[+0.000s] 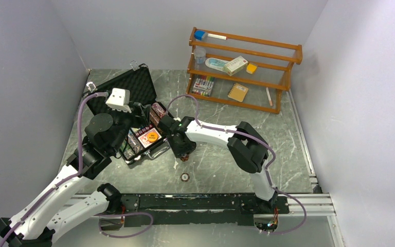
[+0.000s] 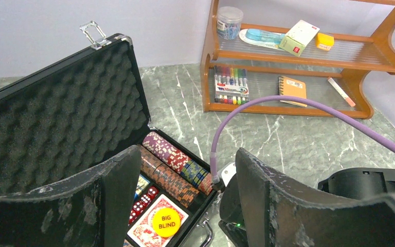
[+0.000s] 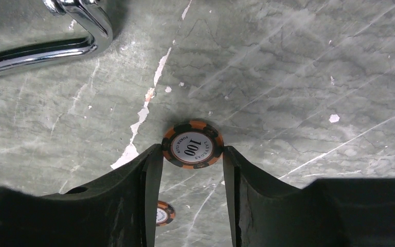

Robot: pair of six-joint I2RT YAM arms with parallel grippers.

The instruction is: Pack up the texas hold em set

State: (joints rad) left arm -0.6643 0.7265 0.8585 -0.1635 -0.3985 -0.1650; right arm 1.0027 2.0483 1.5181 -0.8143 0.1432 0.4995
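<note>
The right gripper (image 3: 191, 150) was clenched on the rim of an orange-black 100 chip (image 3: 192, 143), near a chrome handle (image 3: 77, 41). The left wrist view alone showed the left gripper (image 2: 186, 159) spread wide and empty above the open case (image 2: 56, 113) and its chip rows (image 2: 175, 159)

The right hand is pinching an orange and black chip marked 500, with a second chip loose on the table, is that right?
Not quite. The right wrist view shows the chip in the right hand reads 100, not 500. The rest holds: it is orange and black, and a second chip lies loose on the table.
</note>
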